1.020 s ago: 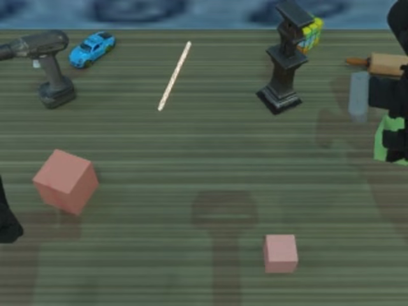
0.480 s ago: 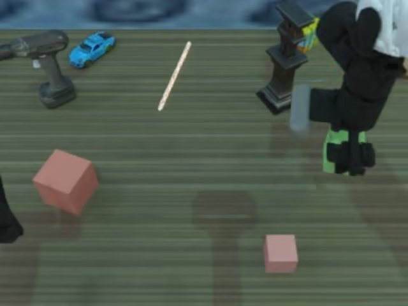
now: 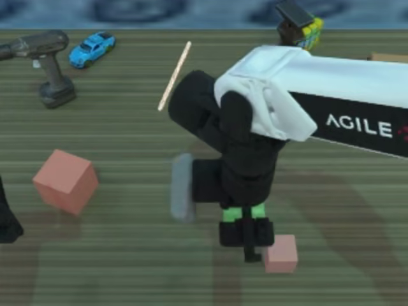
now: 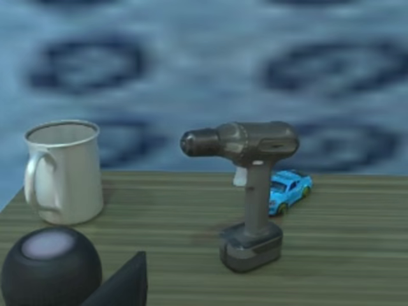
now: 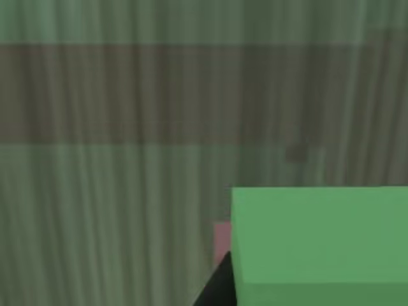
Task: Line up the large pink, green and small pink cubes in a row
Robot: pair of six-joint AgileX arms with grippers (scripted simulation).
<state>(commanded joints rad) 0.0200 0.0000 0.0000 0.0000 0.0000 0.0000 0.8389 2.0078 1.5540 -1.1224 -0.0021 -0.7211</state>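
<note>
Right gripper (image 3: 247, 237) clamps the bright green matte cube (image 3: 243, 213), just beside, at nine o'clock of, the small pale-pink matte cube (image 3: 281, 252); descending crooked risks nudging it.

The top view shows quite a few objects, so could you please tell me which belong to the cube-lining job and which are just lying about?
Job:
- large salmon-pink matte cube
- bright green cube, held in the right tool
- small pale pink cube

Lying about:
- dark grey power drill
- blue toy car
- pale thin stick
- multicoloured cube behind dark stand
- white metal mug
</note>
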